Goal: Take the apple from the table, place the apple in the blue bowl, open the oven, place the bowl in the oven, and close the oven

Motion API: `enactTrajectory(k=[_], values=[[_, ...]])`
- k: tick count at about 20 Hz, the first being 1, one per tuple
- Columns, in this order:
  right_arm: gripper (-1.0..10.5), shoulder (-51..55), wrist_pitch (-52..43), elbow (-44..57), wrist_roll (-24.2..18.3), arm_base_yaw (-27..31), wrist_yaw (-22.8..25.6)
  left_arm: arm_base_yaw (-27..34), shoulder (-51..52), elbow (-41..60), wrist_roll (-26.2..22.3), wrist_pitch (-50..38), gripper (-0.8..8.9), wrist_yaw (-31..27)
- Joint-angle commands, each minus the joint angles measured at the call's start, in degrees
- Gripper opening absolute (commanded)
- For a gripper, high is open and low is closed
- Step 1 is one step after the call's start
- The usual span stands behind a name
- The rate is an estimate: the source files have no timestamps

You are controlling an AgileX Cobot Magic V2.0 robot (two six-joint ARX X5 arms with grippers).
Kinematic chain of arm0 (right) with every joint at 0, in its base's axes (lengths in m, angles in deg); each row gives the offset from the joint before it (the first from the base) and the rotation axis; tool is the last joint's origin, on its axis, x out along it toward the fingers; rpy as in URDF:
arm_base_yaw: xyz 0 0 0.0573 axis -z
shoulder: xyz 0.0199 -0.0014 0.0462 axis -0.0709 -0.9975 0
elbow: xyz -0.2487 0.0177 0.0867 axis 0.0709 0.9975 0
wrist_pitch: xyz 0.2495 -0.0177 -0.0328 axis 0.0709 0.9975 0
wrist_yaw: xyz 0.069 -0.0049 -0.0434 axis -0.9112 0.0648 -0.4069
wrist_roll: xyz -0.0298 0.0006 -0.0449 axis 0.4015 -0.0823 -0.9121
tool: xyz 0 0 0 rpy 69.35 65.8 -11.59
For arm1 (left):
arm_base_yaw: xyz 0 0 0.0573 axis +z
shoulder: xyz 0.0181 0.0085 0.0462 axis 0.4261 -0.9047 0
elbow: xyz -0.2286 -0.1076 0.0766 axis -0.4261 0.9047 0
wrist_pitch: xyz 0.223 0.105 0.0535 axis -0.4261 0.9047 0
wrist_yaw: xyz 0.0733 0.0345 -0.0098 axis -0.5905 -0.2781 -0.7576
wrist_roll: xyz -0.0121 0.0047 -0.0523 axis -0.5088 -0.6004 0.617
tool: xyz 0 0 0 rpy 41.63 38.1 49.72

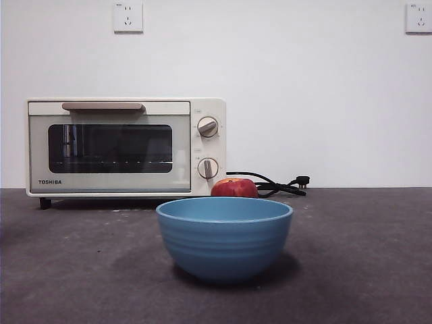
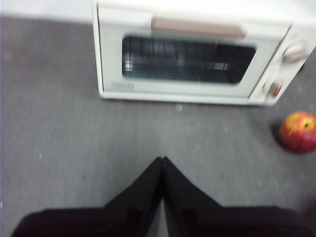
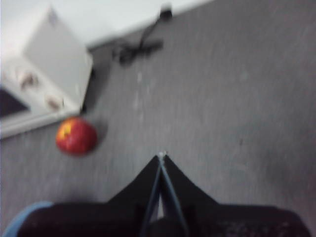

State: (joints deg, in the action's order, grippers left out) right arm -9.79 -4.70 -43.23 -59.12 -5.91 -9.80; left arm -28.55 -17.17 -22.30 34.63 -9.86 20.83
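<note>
The red apple (image 1: 234,187) lies on the dark grey table (image 1: 364,256) beside the oven's right front corner, behind the blue bowl (image 1: 224,236), which stands empty near the table's front. The cream oven (image 1: 125,146) stands at the back left with its door closed. My left gripper (image 2: 162,159) hangs shut above bare table in front of the oven (image 2: 192,54), with the apple (image 2: 297,131) off to one side. My right gripper (image 3: 161,156) is shut above bare table, apart from the apple (image 3: 76,135); a sliver of the bowl (image 3: 24,213) shows by its base.
The oven's black cord and plug (image 1: 280,185) lie on the table to the right of the apple, against the white wall. Two wall sockets (image 1: 128,17) sit high on the wall. Neither arm shows in the front view.
</note>
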Motion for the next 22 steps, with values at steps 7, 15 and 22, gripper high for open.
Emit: enactTrajectory(k=[7,15,22], values=[[0.0,-17.7,3.3,-7.8,-2.8,-0.1,-8.1,0.0,-17.6,-11.9,-0.7,11.3,-0.05,1.7],[0.0,-39.5,3.6,-20.0,-6.9,-8.1,-9.2,-0.1,-25.0,-13.5,-1.4,12.2,-0.04,13.6],[0.0,-58.9,5.6,-38.9,-7.3,-22.6,-2.1,-0.1,-25.2,-13.5,-1.4,12.2,-0.04,13.6]])
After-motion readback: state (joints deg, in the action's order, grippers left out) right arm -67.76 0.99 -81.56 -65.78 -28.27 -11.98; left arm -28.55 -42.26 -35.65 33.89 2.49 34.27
